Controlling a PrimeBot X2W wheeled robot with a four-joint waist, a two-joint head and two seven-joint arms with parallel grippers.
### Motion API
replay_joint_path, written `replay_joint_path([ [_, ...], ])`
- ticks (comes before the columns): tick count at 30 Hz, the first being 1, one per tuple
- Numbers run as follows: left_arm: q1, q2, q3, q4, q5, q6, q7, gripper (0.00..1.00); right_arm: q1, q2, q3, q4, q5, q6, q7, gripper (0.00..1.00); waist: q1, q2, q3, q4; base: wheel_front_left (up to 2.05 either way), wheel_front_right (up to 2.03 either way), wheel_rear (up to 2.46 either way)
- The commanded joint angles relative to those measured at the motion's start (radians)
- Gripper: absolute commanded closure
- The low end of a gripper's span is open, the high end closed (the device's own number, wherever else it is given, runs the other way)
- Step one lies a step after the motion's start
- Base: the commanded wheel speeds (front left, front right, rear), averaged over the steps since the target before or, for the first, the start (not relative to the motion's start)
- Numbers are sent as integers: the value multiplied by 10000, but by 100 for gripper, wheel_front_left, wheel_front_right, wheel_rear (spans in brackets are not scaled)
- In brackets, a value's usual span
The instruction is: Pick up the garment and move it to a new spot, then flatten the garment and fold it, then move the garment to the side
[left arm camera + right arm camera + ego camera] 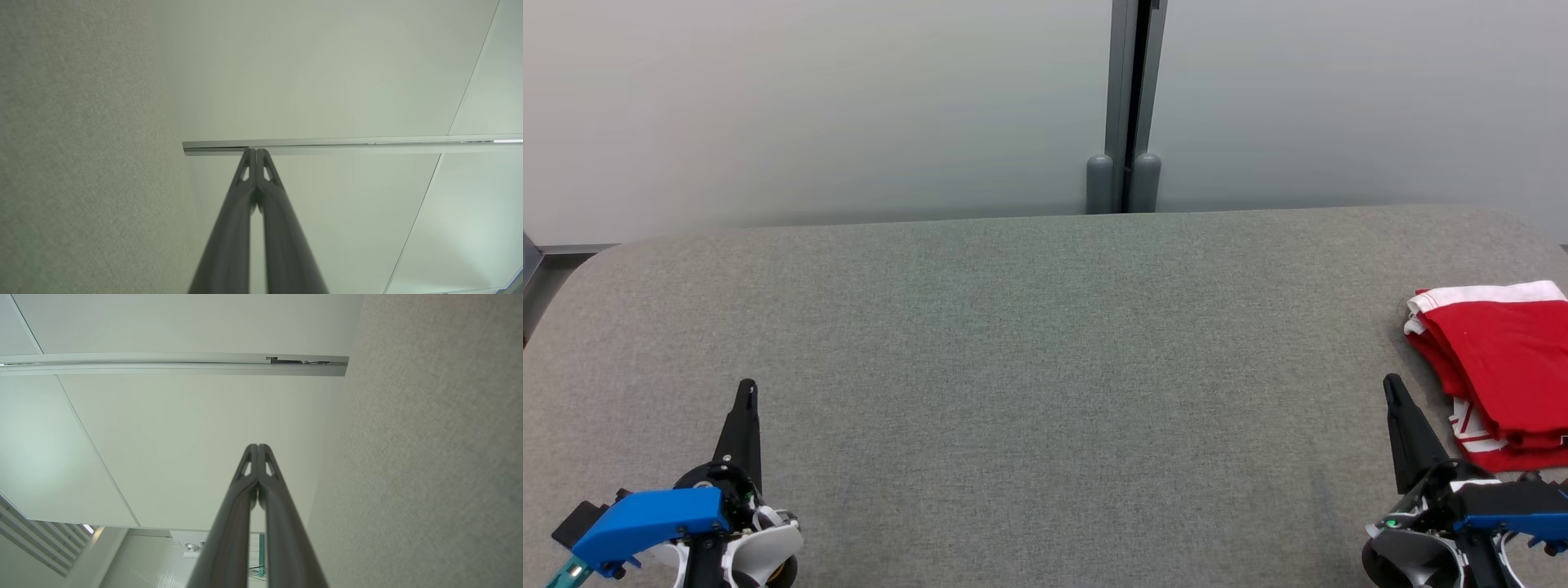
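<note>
Grey woven cloth covered the table. Nearest me, at its front edge, the left gripper and the right gripper pointed away across it. Each had its two long dark fingers pressed together tip to tip, holding nothing. They were held above the tabletop, not touching it. Just beside the right gripper, at the table's right end, lay the red garment with white trim, folded into a flat stack, close to the fingers but apart from them. Beyond the far edge rose a pale wall, split by a grey upright post.
</note>
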Motion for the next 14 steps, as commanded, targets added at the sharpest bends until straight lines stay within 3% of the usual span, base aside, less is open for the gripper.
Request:
replay_joint_path([
  [1,-97,-22,19,-43,-24,-89,46,100,-114,11,-21,20,24,4,28,100,0,-1,0,0,0,0,0],
  [14,-97,-22,18,-44,-24,-89,45,100,-114,11,-20,20,25,4,26,100,0,-1,0,0,0,0,0],
])
